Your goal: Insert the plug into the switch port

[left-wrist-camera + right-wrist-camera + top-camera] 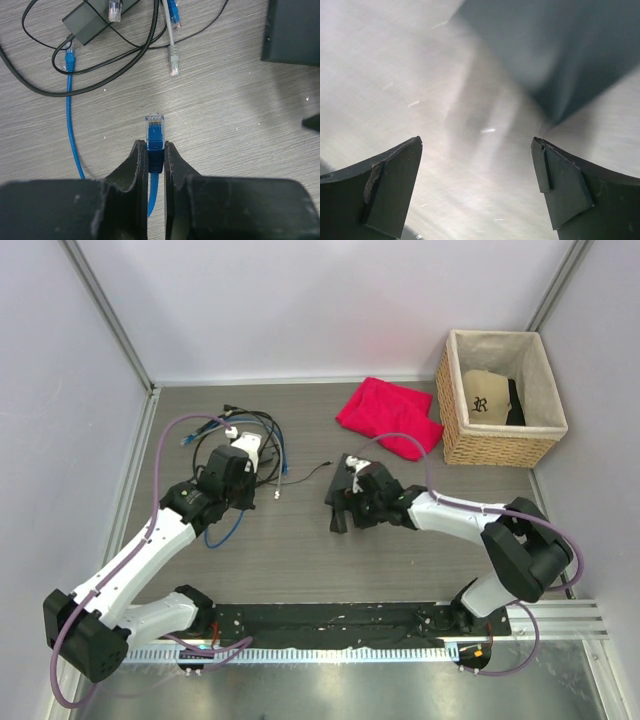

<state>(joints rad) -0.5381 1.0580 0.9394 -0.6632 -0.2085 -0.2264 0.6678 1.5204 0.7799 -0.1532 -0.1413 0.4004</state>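
Since our left gripper [156, 152] pinches the blue plug [154, 129] behind its clear tip, leaving that tip free for a port, we hold it well left of the switch [292, 30], where our right gripper [477, 160], fingers wide, seemingly hovers to steady it.
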